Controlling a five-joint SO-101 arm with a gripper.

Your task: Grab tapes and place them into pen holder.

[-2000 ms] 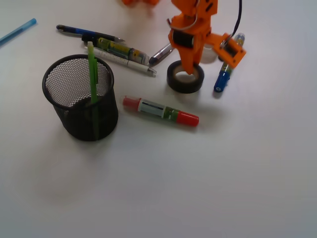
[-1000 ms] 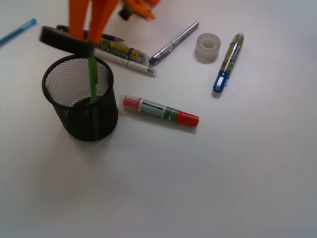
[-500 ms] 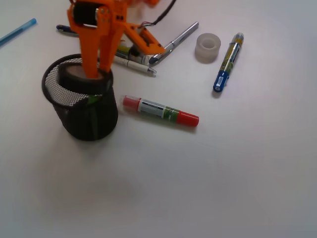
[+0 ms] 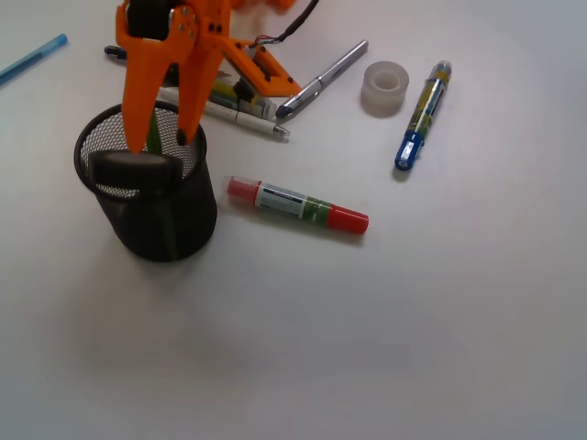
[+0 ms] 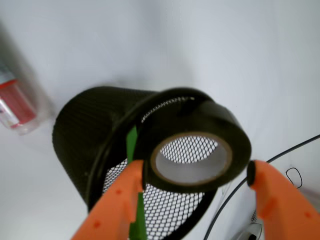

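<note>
The black tape roll [image 4: 131, 169] lies tilted on the front rim of the black mesh pen holder [image 4: 179, 229]. My orange gripper [image 4: 160, 142] is open just above it, with the fingers spread on either side. In the wrist view the black tape roll [image 5: 192, 145] sits between the spread fingers [image 5: 125, 192] over the pen holder's mouth [image 5: 90, 135], and the right finger stands clear of it. A clear tape roll [image 4: 384, 88] lies on the table at the back right, far from the gripper. A green pen [image 5: 132, 145] stands inside the holder.
A red-capped marker [image 4: 298, 204] lies right of the holder. A blue-capped marker [image 4: 422, 115] lies beside the clear tape. A silver pen [image 4: 321, 81] and several other pens [image 4: 234, 105] lie behind the holder. A blue pen [image 4: 32, 57] is at the far left.
The gripper carried the black tape from the table to the holder, lowered it into the mouth, then opened. The tape now rests on the holder's front rim.
</note>
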